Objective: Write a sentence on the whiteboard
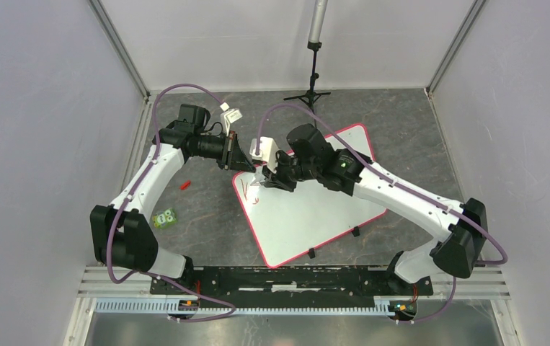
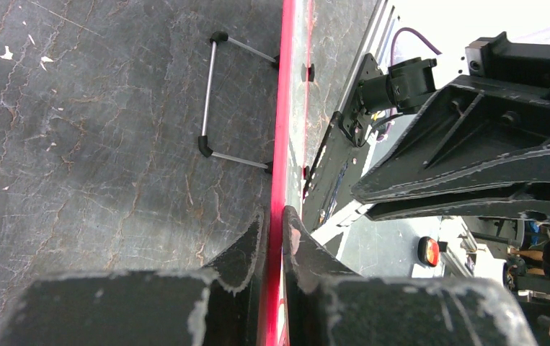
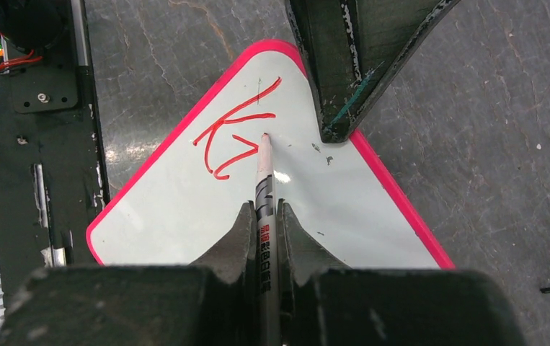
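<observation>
The whiteboard [image 1: 315, 209] lies tilted on the dark table, white with a red-pink rim. My left gripper [image 1: 241, 164] is shut on the rim at its far left corner; the left wrist view shows the jaws [image 2: 284, 216] clamped on the red edge [image 2: 286, 108]. My right gripper [image 1: 268, 180] is shut on a grey marker [image 3: 264, 187], whose red tip touches the board [image 3: 185, 209]. Of the sentence [image 3: 232, 137], only a red "K" and a short stroke by the tip show. The left gripper's fingers [image 3: 336, 108] stand just beyond the tip.
A red marker cap [image 1: 184, 184] and a small green object [image 1: 163, 218] lie left of the board. A black tripod stand [image 1: 313, 79] is at the back. Small black clips [image 1: 312, 253] sit on the board's near edge. A metal wire bracket [image 2: 209, 108] lies beside the rim.
</observation>
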Robot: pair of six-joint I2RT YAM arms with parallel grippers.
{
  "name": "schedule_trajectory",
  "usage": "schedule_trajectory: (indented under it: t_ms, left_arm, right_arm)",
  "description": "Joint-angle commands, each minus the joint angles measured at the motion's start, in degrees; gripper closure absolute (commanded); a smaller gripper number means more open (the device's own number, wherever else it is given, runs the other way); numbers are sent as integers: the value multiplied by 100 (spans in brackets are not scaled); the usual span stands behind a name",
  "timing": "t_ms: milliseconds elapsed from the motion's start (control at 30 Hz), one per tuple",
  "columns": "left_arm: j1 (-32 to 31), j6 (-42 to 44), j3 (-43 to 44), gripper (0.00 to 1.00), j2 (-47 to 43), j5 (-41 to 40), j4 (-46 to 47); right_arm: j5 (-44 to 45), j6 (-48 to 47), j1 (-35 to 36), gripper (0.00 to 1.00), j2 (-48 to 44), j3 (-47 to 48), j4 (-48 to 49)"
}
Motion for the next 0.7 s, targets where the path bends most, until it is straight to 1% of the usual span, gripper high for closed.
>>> schedule_trajectory:
  t_ms: [0,200,467,667]
  left_arm:
    - [-18,121,17,98,-183,29,-61]
    - [-18,122,21,98,-184,20,-62]
    - [-18,101,38,98,-190,-4,-61]
    - [-18,100,38,98,-192,-7,-62]
  right_arm:
    - [111,14,-14,100,91,233,199]
    - [157,-27,-15,100,16,58,136]
    - [99,-26,-22,100,-276,85,4]
    - [103,-66,-49,100,-396,-179,8]
